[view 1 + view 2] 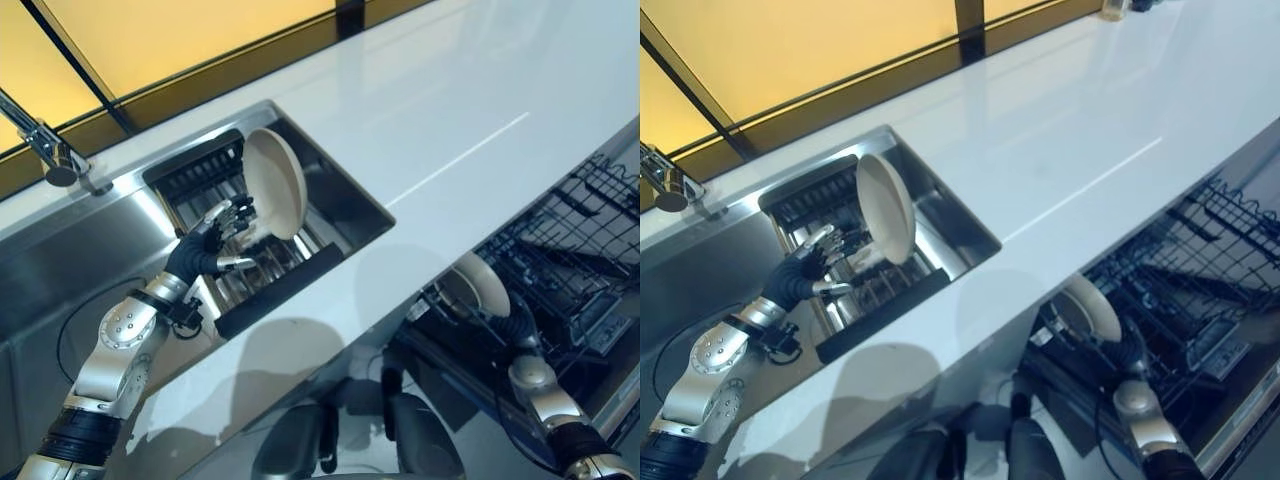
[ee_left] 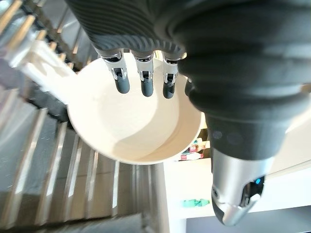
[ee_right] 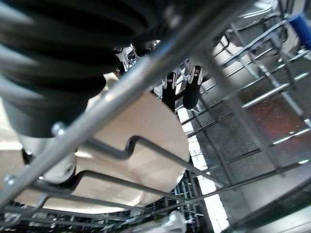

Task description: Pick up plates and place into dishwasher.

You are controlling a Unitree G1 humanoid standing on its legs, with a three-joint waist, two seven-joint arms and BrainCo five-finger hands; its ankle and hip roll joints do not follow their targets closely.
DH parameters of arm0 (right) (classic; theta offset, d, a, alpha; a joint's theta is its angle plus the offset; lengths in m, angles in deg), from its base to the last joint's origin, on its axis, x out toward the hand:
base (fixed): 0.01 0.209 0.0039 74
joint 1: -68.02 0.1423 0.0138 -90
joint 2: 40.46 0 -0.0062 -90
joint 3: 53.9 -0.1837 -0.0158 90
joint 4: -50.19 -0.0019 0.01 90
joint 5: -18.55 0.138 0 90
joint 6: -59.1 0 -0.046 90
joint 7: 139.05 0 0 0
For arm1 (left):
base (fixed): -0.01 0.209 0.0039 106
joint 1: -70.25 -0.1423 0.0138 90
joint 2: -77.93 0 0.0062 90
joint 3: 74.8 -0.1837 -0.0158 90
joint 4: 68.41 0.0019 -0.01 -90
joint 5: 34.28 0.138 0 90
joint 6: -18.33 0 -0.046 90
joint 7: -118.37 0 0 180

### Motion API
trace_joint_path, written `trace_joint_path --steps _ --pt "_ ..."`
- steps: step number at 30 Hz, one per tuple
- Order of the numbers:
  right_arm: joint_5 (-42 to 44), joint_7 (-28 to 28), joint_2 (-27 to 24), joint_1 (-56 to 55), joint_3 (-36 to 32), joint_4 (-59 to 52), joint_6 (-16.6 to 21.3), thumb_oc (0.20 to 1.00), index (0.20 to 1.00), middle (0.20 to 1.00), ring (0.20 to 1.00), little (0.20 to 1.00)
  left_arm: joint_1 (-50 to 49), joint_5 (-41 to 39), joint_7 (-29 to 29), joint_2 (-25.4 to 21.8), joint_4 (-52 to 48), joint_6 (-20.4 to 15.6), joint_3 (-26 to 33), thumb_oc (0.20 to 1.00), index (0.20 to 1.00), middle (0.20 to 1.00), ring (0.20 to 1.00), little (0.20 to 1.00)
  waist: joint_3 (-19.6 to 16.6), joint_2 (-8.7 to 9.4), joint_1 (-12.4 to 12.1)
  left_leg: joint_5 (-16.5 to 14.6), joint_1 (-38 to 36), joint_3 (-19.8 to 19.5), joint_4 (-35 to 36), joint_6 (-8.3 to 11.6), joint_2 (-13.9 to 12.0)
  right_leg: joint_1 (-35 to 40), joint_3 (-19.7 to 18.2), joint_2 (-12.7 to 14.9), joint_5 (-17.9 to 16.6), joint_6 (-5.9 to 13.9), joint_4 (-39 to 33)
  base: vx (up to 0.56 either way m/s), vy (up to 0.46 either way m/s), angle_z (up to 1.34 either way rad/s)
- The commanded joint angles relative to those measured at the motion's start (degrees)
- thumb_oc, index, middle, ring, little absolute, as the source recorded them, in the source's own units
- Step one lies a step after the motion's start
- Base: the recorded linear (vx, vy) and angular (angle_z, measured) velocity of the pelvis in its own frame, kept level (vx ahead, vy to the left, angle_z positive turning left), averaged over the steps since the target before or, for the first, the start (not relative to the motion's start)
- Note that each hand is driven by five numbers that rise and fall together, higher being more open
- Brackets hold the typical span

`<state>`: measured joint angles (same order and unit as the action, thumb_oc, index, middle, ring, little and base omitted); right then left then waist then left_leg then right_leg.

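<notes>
A cream plate (image 1: 275,183) stands on edge in the dish rack (image 1: 205,170) inside the sink. My left hand (image 1: 213,243) is just beside its lower rim, open, with straight fingers (image 2: 143,82) pointing at the plate's face (image 2: 126,121) and the thumb (image 2: 237,194) held apart. Lower right, my right hand (image 1: 518,322) is opening at a second cream plate (image 1: 480,285), which is tilted at the near end of the dishwasher's wire rack (image 1: 585,235). In the right wrist view that plate (image 3: 136,141) lies behind rack wires, with fingertips (image 3: 170,92) at its edge.
The steel sink (image 1: 60,270) has a tap (image 1: 45,145) at its far left. A broad white countertop (image 1: 460,110) separates the sink from the pulled-out dishwasher rack, whose upright tines crowd the space around the right hand.
</notes>
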<state>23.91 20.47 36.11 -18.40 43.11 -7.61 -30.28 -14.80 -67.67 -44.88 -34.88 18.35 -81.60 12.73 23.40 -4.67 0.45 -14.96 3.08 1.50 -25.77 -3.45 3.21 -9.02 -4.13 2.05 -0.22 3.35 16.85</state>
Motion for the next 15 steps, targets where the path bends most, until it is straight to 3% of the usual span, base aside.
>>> trace_joint_path --steps 1,15 --pt "-1.4 1.6 3.6 -5.3 3.0 -0.3 -0.7 1.0 1.0 1.0 1.0 1.0 -2.1 -0.7 1.3 0.0 -3.2 -0.8 4.2 1.0 1.0 1.0 1.0 1.0 -6.1 3.3 -1.4 -0.4 6.8 1.0 -5.0 -1.04 0.7 5.4 -2.0 2.3 -3.3 4.53 -10.3 0.05 0.071 0.02" --pt "-0.4 3.2 4.3 -10.1 -1.8 -4.9 -2.5 1.0 1.0 1.0 1.0 1.0 -6.8 0.2 3.0 4.0 -2.2 -1.8 7.9 1.0 1.0 1.0 1.0 1.0 -10.8 5.19 0.4 -0.5 -3.8 1.6 4.1 -0.92 1.4 10.4 -3.5 2.8 -3.0 4.92 -14.0 0.01 0.094 -0.02"
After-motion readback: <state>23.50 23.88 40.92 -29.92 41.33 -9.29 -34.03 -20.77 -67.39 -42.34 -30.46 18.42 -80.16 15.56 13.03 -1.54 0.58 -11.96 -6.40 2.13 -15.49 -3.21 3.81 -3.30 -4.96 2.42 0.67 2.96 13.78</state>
